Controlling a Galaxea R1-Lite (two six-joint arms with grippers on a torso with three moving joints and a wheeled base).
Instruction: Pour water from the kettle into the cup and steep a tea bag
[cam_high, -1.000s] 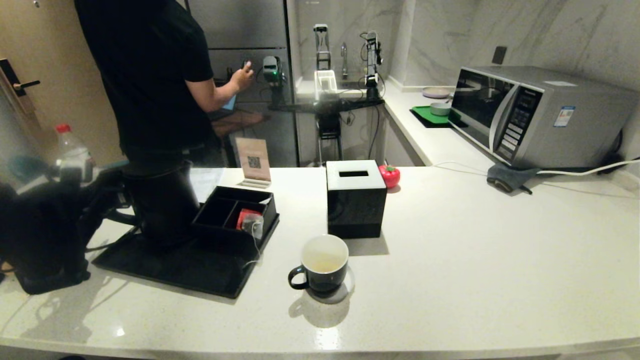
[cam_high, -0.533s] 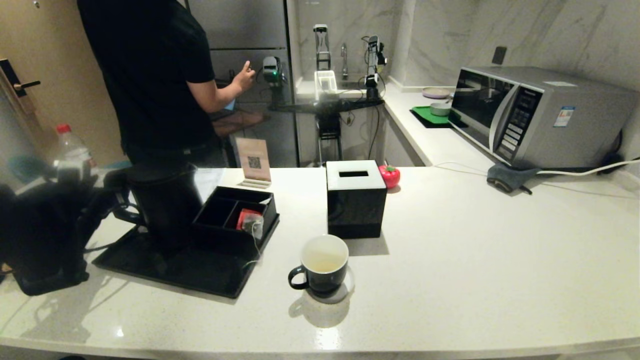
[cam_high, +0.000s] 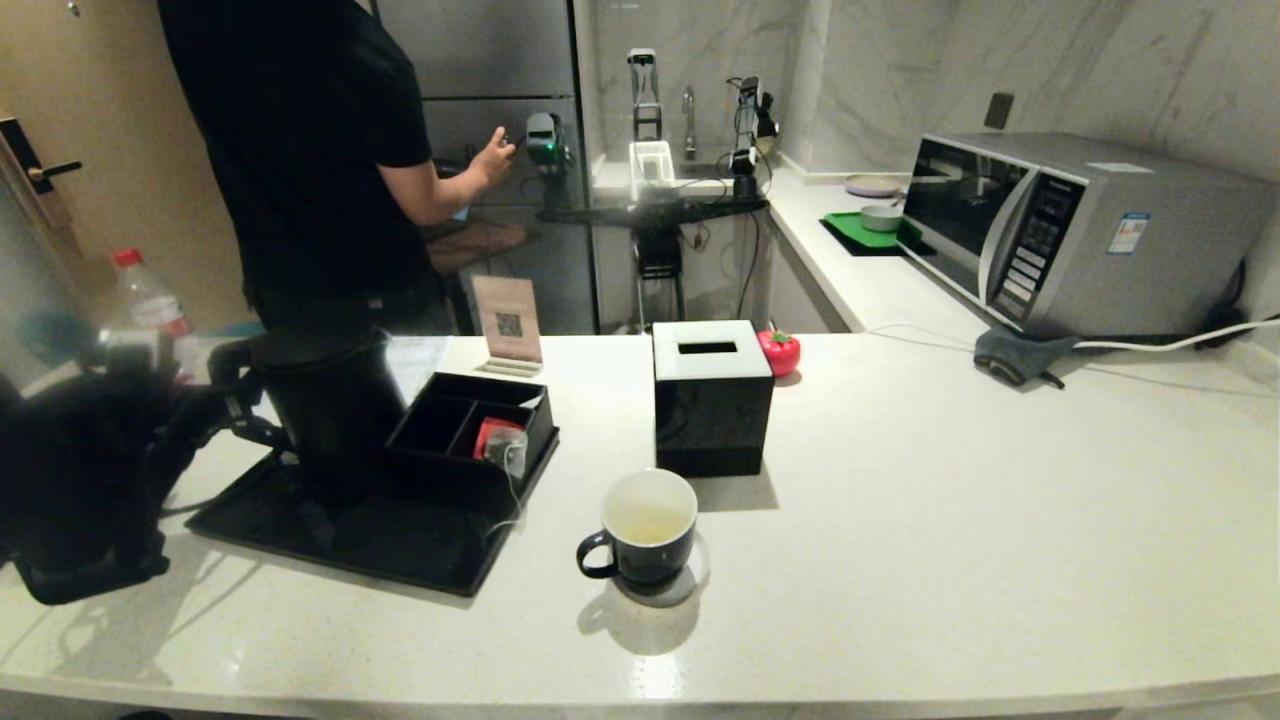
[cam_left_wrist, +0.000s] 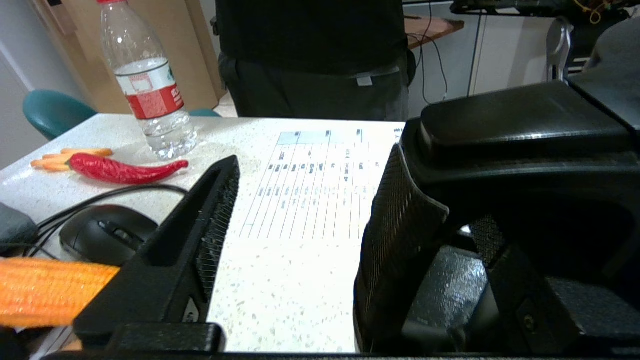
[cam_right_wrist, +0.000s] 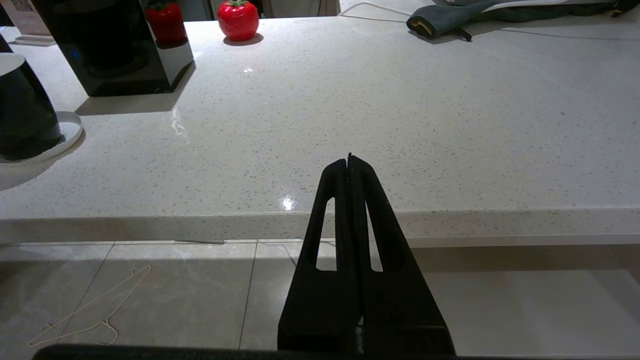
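Observation:
The matte-black kettle (cam_high: 328, 415) stands upright on the black tray (cam_high: 400, 555), its loop handle (cam_left_wrist: 525, 125) facing my left arm. My left gripper (cam_left_wrist: 315, 160) is open around that handle, which lies between the fingers; counter and a printed sheet also show between them. The black cup (cam_high: 648, 535) sits on a white saucer near the front, holding a little yellowish water (cam_high: 645, 525). The tea bag (cam_high: 508, 452) leans in the black compartment box (cam_high: 440, 415), its string hanging over the edge. My right gripper (cam_right_wrist: 349, 160) is shut, parked below the counter's front edge.
A black cube tissue box (cam_high: 712, 395) stands behind the cup, with a red tomato-shaped object (cam_high: 779, 352) beside it. A red packet (cam_high: 488, 435) lies by the tea bag. A microwave (cam_high: 1080, 235) and grey cloth (cam_high: 1015, 355) are far right. A person stands behind the kettle. A water bottle (cam_left_wrist: 150, 90) is at the left.
The kettle has come to rest upright on the tray. My left arm has stayed at the handle, its gripper opening. The cup has not moved.

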